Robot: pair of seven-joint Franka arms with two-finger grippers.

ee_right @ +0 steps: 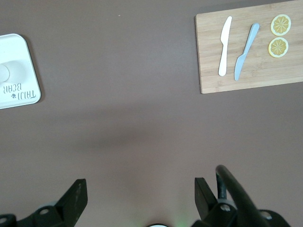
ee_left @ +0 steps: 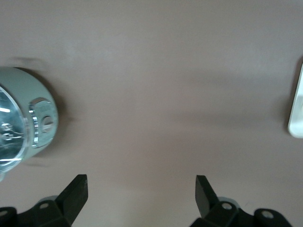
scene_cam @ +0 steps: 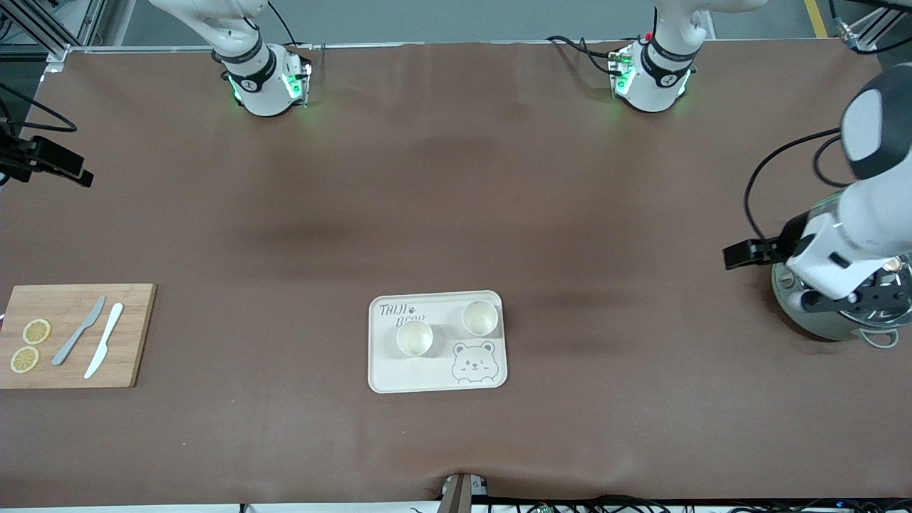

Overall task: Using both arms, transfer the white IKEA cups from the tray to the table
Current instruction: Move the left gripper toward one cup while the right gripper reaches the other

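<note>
Two white IKEA cups (scene_cam: 414, 338) (scene_cam: 479, 318) stand upright on the cream bear tray (scene_cam: 436, 377) in the middle of the table. My left gripper (scene_cam: 830, 299) hangs at the left arm's end of the table, by the grey-green pot (scene_cam: 841, 324). In the left wrist view it (ee_left: 142, 189) is open and empty over bare table, with the pot (ee_left: 23, 118) beside it. My right gripper (ee_right: 141, 189) is open and empty, high over the table near its base. It is at the left edge of the front view. The tray's edge (ee_right: 19, 71) shows in the right wrist view.
A wooden cutting board (scene_cam: 75, 335) at the right arm's end holds a grey knife (scene_cam: 78, 331), a white knife (scene_cam: 105, 340) and two lemon slices (scene_cam: 30, 345). My right gripper (scene_cam: 46, 160) sticks in at that table edge. The tray's corner (ee_left: 297, 109) shows in the left wrist view.
</note>
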